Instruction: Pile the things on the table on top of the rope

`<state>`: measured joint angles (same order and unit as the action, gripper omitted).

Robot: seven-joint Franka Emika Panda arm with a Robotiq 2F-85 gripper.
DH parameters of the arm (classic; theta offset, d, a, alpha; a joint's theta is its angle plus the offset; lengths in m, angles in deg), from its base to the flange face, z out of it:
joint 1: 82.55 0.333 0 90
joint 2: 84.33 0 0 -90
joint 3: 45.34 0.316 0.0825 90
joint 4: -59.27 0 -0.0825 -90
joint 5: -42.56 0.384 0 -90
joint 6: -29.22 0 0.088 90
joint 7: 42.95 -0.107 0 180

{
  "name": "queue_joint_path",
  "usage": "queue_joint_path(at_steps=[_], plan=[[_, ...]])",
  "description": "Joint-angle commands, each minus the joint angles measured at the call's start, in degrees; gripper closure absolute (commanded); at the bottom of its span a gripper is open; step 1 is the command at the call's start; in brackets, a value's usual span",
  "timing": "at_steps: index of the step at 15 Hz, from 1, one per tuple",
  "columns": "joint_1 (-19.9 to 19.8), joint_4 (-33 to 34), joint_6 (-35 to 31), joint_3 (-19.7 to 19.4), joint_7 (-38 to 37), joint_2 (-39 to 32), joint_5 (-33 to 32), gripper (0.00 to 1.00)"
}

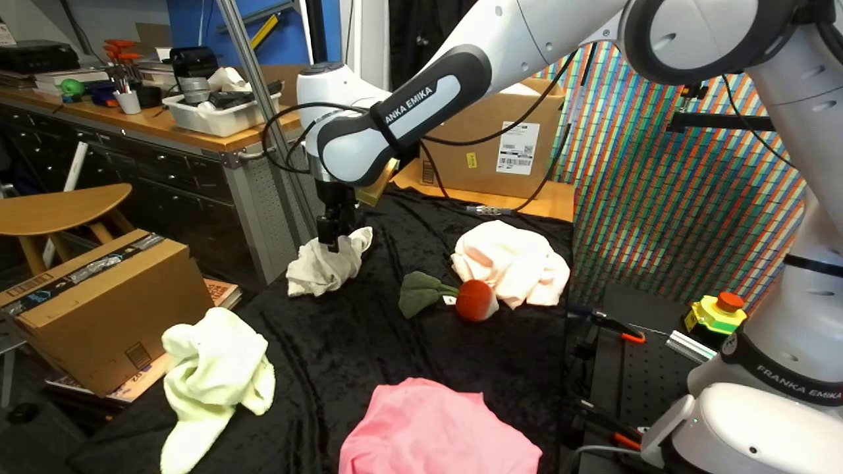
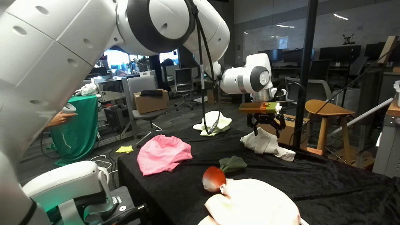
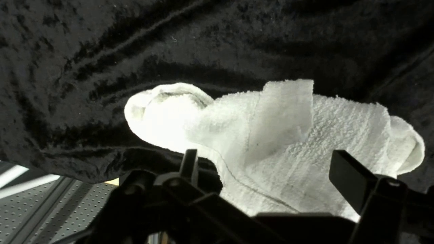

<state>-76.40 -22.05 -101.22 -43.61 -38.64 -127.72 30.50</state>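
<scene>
My fingers [image 3: 351, 179] stand wide apart and empty over the white rag [image 2: 265, 144] on the black-covered counter [image 1: 388, 355]; whether they touch its cloth I cannot tell. Well apart from it on that counter lie the peach rag [image 1: 508, 260], the yellow-green rag [image 1: 220, 359] and the pink rag [image 1: 438, 431].

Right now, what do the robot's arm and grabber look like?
The arm is white and rounded, with dark grey rings and a black cable alongside. A black band near its base says FRANKA EMIKA in pale letters. The gripper is black, with two angular fingers. Above it sits a yellow-green block with some orange on it.
</scene>
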Motion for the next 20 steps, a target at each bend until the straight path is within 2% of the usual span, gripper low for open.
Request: queue_joint_path(at_steps=[1, 7, 15, 20], plan=[[1.45, 5.8, 0.39, -1.27, -6.22, -3.66, 1.57, 0.0], [1.67, 8.96, 0.55, -1.33, -10.5, -6.61, 2.98, 0.0], [0.25, 7.52, 1.12, 0.97, -9.03, -6.7, 9.03, 0.0], [0.65, 7.36, 0.41, 0.69, -8.62, -6.96, 8.87, 0.0]])
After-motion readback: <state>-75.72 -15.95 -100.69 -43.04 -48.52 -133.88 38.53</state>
